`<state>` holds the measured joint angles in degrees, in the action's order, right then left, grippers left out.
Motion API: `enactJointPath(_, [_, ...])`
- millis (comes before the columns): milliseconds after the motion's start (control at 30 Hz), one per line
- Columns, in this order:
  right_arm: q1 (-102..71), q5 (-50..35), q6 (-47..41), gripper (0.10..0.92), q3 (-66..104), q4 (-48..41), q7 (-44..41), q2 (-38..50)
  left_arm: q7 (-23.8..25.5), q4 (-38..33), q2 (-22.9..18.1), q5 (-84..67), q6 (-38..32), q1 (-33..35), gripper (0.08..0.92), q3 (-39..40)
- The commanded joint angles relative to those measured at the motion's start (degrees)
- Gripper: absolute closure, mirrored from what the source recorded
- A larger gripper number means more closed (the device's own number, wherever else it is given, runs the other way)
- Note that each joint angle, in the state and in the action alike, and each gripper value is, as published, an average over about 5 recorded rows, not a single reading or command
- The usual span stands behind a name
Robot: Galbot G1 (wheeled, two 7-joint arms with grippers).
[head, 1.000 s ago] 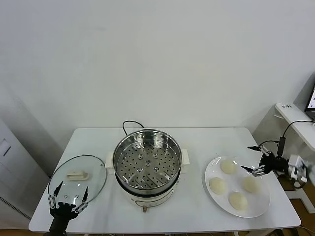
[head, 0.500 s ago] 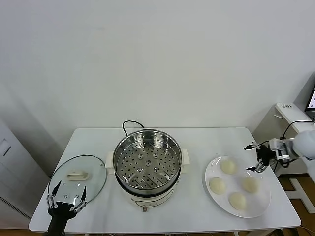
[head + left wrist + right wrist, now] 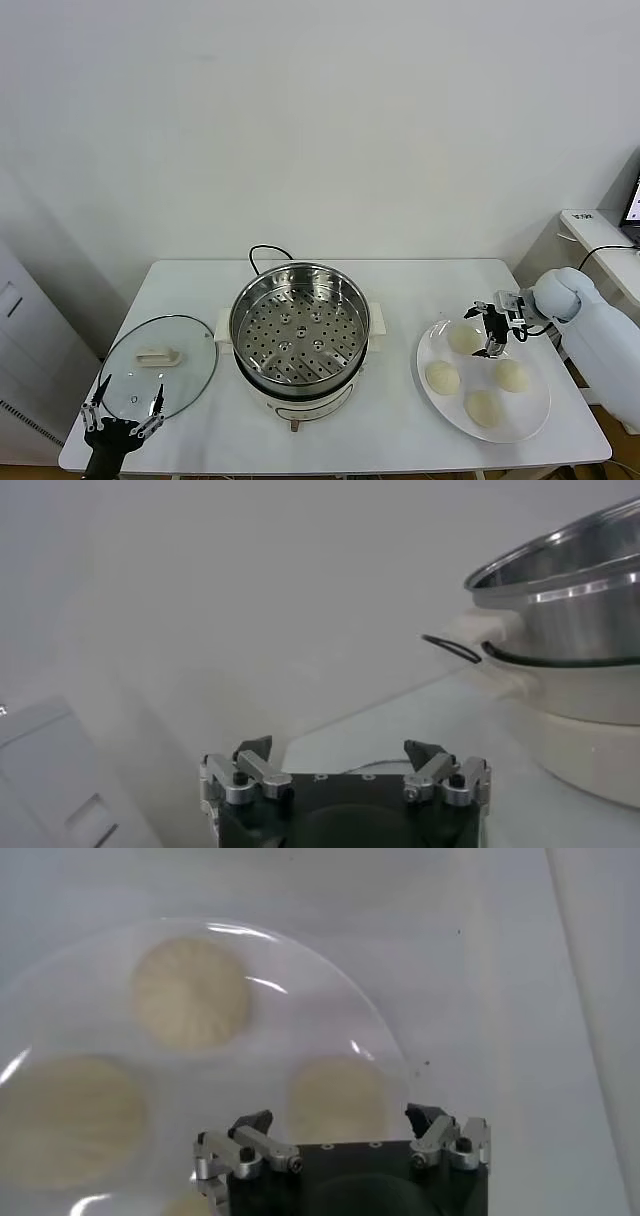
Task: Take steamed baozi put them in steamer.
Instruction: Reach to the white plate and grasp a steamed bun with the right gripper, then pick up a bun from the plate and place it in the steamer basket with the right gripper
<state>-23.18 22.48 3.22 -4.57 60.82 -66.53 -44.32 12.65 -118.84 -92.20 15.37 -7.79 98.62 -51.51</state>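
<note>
While hovering wide over the plate (image 3: 530, 425) beside the steamer (image 3: 298, 328), right tool (image 3: 490, 328) (holding nothing) could dent or nudge a plated baozi (image 3: 463, 339) if lowered off-centre; left tool (image 3: 122, 424) parked open.

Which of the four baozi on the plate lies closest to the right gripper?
The rear baozi, at the plate's far edge nearest the steamer. The open right gripper hovers right beside it; the other three lie nearer the table's front.
</note>
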Motion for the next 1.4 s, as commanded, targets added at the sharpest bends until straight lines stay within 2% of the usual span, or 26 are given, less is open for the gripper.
enactJointPath(33, [1.78,4.14,0.02,0.205,-2.28,-2.81,0.58,-2.61,0.00,0.06,-2.27,-0.32,-0.03,0.10,0.177,-0.38])
enactJointPath(200, [1.36,3.94,0.28,0.266,-2.11,-3.04,0.96,-2.71,0.02,0.02,-2.34,-0.11,0.00,-0.11,0.177,-0.10])
enactJointPath(400, [2.14,1.78,-0.14,0.429,-3.95,-0.61,0.56,-1.18,0.01,-0.10,-2.19,-0.06,-0.01,-0.09,0.177,-0.05])
enactJointPath(567, [7.12,-4.07,-1.80,0.575,-11.41,4.62,-0.52,3.65,-0.01,-0.32,-2.13,-0.14,0.00,-0.12,0.177,-0.13])
enactJointPath(667, [16.12,-9.69,-2.01,0.629,-20.46,7.50,-1.30,6.79,-0.02,-0.32,-2.05,-0.29,-0.07,-0.07,0.177,-0.26])
enactJointPath(867, [44.33,-26.74,0.27,0.642,-44.30,8.86,-4.30,4.82,-0.03,-0.18,-1.93,-0.85,-0.41,0.26,0.177,-0.55])
enactJointPath(1033, [58.12,-31.19,6.44,0.636,-54.04,7.15,-5.20,-5.61,-0.03,-0.03,-0.87,-0.91,-0.43,0.28,0.177,-0.76])
enactJointPath(1167, [59.78,-29.60,12.65,0.635,-55.66,7.31,-5.05,-13.42,-0.01,-0.57,-0.29,-1.29,-0.17,0.45,0.177,-1.30])
enactJointPath(1400, [53.96,-17.59,21.27,0.627,-52.09,7.87,-4.67,-24.82,0.01,-1.96,-0.27,-2.57,-0.28,1.79,0.177,-2.30])
